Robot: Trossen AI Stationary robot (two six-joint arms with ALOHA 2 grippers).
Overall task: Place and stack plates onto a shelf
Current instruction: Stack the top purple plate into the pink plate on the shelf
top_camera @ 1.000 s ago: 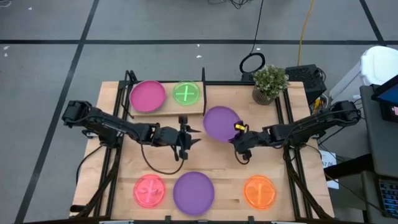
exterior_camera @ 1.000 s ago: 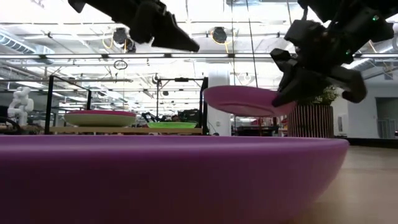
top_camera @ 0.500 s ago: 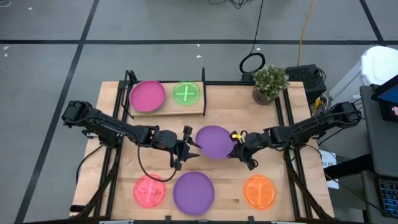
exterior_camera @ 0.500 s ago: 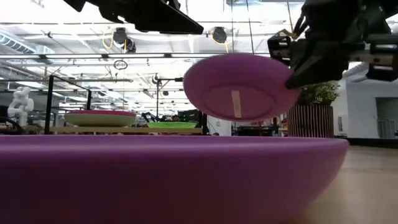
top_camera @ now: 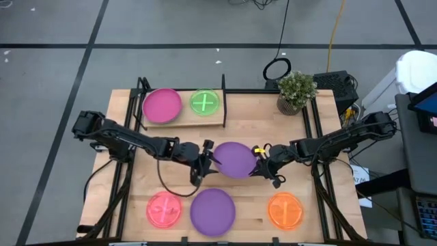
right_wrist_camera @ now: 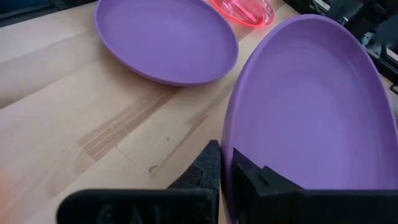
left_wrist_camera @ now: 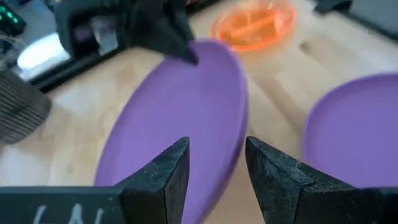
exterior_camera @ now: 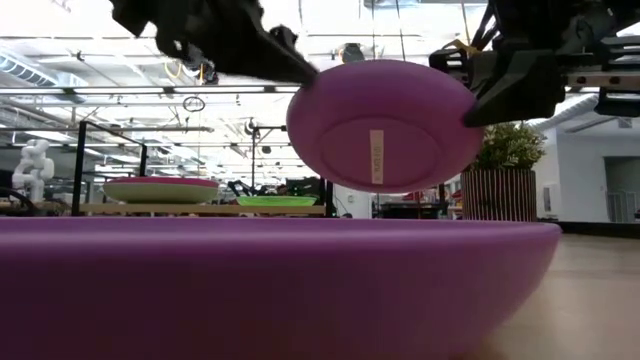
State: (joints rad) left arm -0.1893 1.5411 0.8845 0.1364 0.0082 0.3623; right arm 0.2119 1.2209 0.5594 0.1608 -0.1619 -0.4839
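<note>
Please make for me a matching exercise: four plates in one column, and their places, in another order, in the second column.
1. magenta plate
2. orange plate
3. neon green plate
4. tilted purple plate

a. held in the air between the right gripper and the left gripper
b. on the shelf, right side
c. on the table, front right
d. on the shelf, left side

Pairs: 1-d, 2-c, 3-b, 4-a

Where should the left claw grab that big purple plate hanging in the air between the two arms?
Probably on the thin rim opposite the right gripper, which already pinches the round purple plastic plate on its own side. The plate is tilted, and its free edge points into the gap of the open left gripper, so that arm could come straight in from its side and shut on the edge.
</note>
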